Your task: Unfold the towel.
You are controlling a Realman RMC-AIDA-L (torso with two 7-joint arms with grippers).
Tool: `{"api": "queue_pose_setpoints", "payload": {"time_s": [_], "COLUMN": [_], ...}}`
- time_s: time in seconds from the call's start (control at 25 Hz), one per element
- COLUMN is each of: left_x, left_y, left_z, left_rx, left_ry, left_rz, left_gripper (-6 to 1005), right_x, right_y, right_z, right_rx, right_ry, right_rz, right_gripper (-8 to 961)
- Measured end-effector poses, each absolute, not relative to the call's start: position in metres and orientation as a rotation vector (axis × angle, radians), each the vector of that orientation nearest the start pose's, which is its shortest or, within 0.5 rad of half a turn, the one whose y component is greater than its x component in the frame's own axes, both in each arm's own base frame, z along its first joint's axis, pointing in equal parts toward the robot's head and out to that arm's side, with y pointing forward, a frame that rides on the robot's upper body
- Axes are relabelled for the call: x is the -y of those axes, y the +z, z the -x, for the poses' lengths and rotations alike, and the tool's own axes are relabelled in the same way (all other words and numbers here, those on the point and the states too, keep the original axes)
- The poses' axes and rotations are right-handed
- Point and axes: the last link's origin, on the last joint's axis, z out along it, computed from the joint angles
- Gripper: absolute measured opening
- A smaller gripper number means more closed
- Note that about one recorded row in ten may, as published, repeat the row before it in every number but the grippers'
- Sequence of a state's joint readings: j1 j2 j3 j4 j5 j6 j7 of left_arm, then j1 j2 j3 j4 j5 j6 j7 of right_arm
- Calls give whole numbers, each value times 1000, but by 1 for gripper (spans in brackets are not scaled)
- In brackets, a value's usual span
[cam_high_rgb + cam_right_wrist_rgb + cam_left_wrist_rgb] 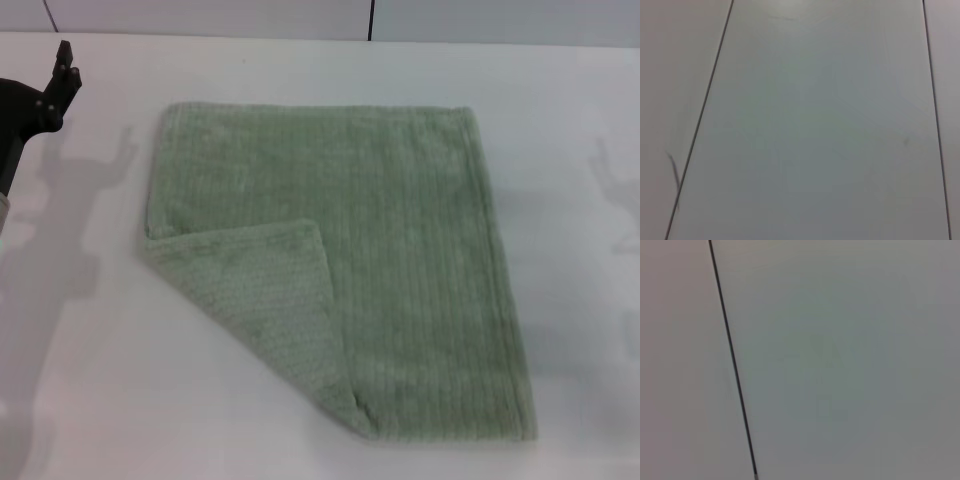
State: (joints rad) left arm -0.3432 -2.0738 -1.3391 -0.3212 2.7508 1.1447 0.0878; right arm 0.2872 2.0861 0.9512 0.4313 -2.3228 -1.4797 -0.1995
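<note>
The pale sage-green towel (400, 250) lies flat in the middle of the white table (90, 390) in the head view. Its near-left corner is folded over onto it as a triangular flap (270, 300). My left gripper (62, 68) is raised at the far left, well away from the towel; only part of it shows. My right gripper is out of view. Both wrist views show only pale panels with dark seams, no towel.
A wall with a dark vertical seam (371, 20) stands behind the table. Bare table surface surrounds the towel on all sides.
</note>
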Motion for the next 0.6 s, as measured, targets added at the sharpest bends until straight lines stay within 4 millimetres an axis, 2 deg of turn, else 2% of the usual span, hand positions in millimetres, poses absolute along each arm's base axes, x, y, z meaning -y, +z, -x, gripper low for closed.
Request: {"api": "queue_pose_setpoints", "payload": {"time_s": [0.28,0.6], "left_x": [-333,-330], "left_y": [17,19], "left_z": [328,331], "left_rx": [311,318], "left_ry": [-562,-559], "left_rz": [1506,1496], "left_gripper": [846,845], "right_x": [-295,-290], "right_y": [19,7], "right_z": [-280,-270], "right_rx": [-125,-110], "right_ry": [827,866], "right_rz": [1307,1359], "right_gripper": [796,751]}}
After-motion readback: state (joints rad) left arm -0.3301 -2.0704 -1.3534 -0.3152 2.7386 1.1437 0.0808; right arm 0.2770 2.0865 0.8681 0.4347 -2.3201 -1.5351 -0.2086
